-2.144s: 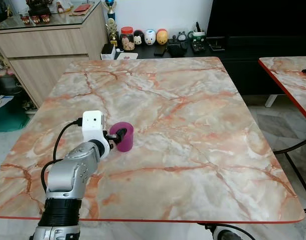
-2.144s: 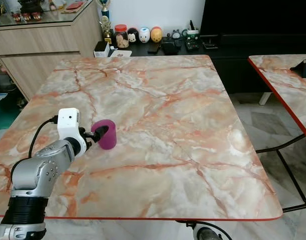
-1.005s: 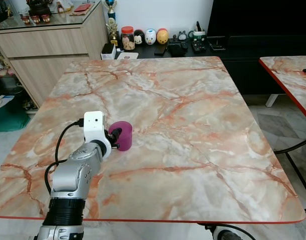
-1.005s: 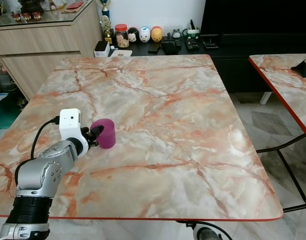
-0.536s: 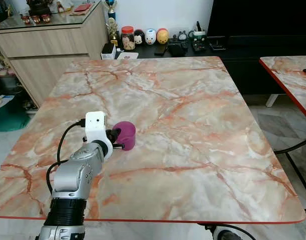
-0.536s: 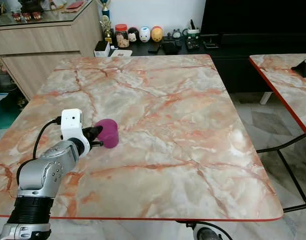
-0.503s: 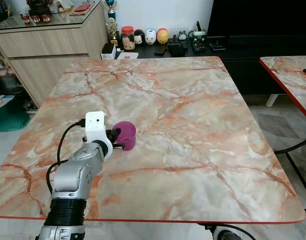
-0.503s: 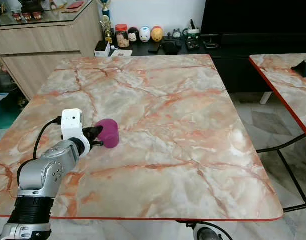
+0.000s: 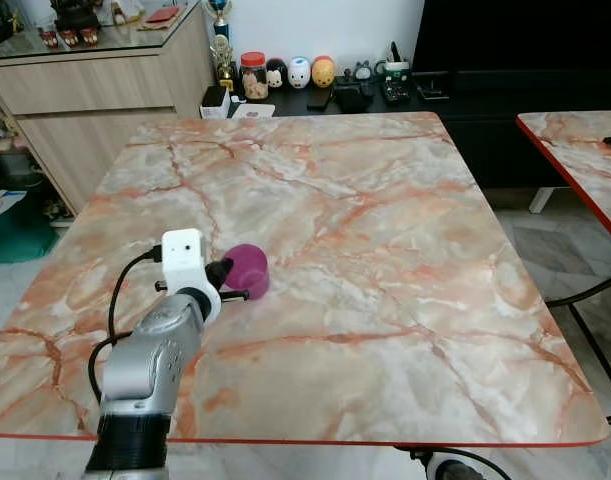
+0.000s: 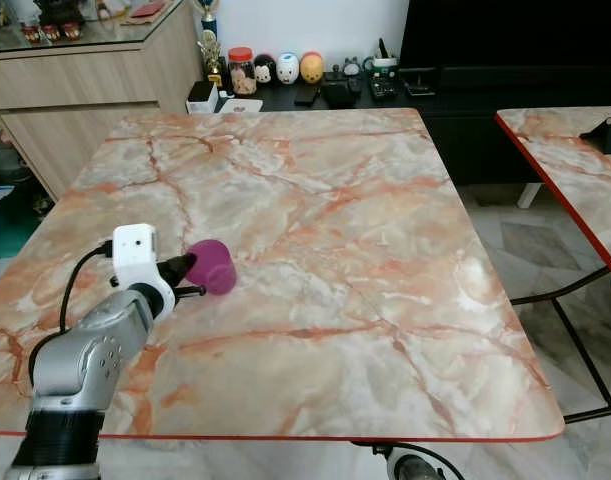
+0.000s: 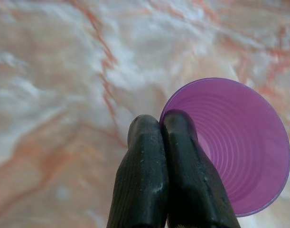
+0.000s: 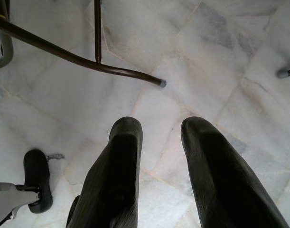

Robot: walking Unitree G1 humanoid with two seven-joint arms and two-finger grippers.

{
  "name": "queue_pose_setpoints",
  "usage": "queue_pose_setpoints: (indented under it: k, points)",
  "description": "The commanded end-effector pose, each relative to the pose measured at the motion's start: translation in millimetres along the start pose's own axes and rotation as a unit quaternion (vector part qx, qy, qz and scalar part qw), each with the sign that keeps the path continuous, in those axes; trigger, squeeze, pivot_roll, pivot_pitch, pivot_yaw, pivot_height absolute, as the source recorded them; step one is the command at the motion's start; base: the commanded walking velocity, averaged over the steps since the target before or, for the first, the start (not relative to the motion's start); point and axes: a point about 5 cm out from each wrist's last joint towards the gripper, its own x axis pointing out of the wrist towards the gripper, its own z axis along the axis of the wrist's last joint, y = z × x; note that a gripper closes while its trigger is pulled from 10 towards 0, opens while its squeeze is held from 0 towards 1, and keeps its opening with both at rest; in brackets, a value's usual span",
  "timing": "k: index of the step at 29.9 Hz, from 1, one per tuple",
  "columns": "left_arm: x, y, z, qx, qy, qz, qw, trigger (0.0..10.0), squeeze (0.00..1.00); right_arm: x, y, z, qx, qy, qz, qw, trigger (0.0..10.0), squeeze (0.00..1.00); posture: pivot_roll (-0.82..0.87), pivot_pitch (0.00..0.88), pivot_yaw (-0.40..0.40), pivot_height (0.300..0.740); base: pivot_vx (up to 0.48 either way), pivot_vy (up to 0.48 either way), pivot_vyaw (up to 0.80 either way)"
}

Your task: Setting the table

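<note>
The left gripper point(image 9: 223, 281) pinches the rim of a purple plastic cup point(image 9: 247, 270), tilted over the marble table point(image 9: 385, 250) near its left-front part. The right gripper point(image 12: 156, 137) hangs spread apart above the tiled floor point(image 12: 220, 57).

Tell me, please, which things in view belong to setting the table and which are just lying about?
Part of the job:
- purple cup, tilted, its rim pinched in the left gripper, jaws shut on it
- marble table under it

Just lying about:
- jar and round figurines on the dark sideboard
- trophy beside them
- second table to the right
- right gripper, idle over the floor
</note>
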Motion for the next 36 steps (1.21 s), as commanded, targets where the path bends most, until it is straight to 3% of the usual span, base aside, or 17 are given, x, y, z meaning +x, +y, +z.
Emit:
queue_pose_setpoints:
  k: [1, 2, 6, 13, 36]
  points:
    - [-6.8, 0.0, 16.9, 0.012, -0.066, -0.001, 0.998, 10.0, 0.00, 0.1, 0.0, 0.8, -0.005, 0.000, 0.002, 1.000, 10.0, 0.00, -0.02, 0.000, 0.007, 0.740, 0.000, 0.000, 0.00]
    - [-6.8, 0.0, 16.9, 0.012, -0.066, -0.001, 0.998, 10.0, 0.00, 0.1, 0.0, 0.8, -0.005, 0.000, 0.002, 1.000, 10.0, 0.00, -0.02, 0.000, 0.007, 0.740, 0.000, 0.000, 0.00]
    - [-21.3, 13.2, 23.2, 0.019, -0.149, 0.037, 0.988, 10.0, 0.00, -0.1, -1.6, -0.5, -0.001, 0.002, -0.002, 1.000, 10.0, 0.00, -0.02, 0.000, 0.002, 0.740, 0.000, 0.000, 0.00]
    - [-30.2, 21.1, 21.9, 0.031, -0.193, 0.062, 0.979, 10.0, 0.00, -0.5, -2.5, -4.8, 0.025, 0.013, -0.011, 1.000, 10.0, 0.00, -0.02, 0.000, 0.000, 0.740, 0.000, -0.051, 0.00]
    - [-24.5, 15.8, 26.1, 0.031, -0.223, 0.056, 0.973, 10.0, 0.00, -0.5, -2.7, -5.2, 0.033, 0.017, -0.015, 0.999, 10.0, 0.00, -0.02, 0.000, -0.002, 0.740, 0.000, -0.446, 0.00]
